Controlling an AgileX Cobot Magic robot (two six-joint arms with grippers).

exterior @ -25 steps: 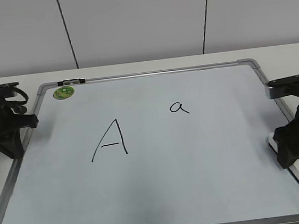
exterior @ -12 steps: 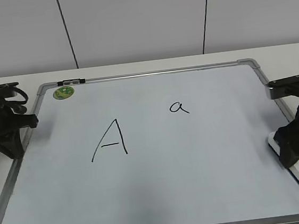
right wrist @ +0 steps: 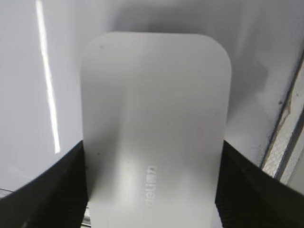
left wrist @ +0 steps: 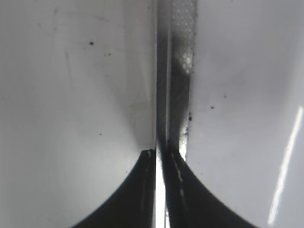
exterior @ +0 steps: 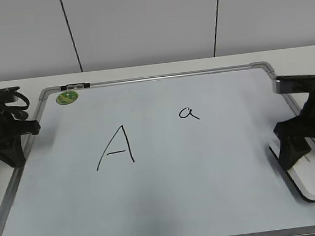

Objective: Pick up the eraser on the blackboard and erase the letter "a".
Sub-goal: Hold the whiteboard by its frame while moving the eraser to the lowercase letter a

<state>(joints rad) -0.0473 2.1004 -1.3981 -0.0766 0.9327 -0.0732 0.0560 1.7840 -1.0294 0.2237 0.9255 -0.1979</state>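
Right gripper (exterior: 309,150) pinching the eraser (exterior: 313,177) at the blackboard's (exterior: 222,201) four o'clock risks smearing the letter "a" beside the capital "A"

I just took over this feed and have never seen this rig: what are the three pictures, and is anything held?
It is a two-armed robot at a table. The wide picture looks down at a slant on the blackboard, really a white board, bearing a large "A", the letter "a" and a green sticker. The other two come from cameras on each wrist. The right gripper has its fingers on both sides of the eraser at the board's right edge. The left gripper is closed and empty, over the board's left frame.
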